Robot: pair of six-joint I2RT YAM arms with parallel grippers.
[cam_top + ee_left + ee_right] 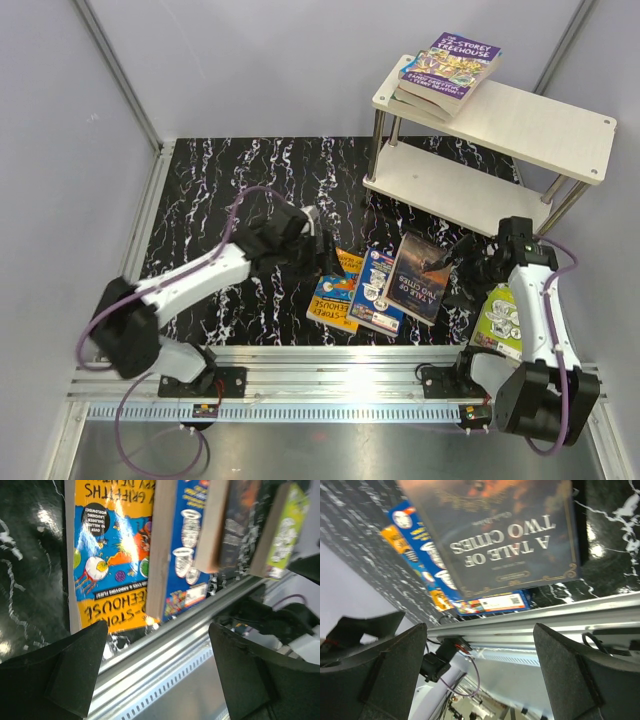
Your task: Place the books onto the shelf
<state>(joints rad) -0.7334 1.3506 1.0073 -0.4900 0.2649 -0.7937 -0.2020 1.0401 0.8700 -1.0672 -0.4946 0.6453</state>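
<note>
Between pickups, by the look of it. Already shelved: a stack (450, 68) on the shelf (540, 125), top board, far-left end. Left to fetch from the counter (230, 190) in front of the shelf: orange book (335, 297), blue book (378, 292) and dark book (420, 278), overlapping, plus a lime-green book (497, 322) below the shelf's right end. Holding nothing: left jaws and right jaws both spread wide, flanking the overlapped three. Next, probably: pinch the dark book's raised edge, lift, carry back to the shelf.

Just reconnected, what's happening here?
Neither arm holds anything. The left end effector hangs open near the orange book, and the right end effector is open near the dark book. The blue book and lime-green book also lie on the table. A small stack topped by a purple book sits atop the shelf.
</note>
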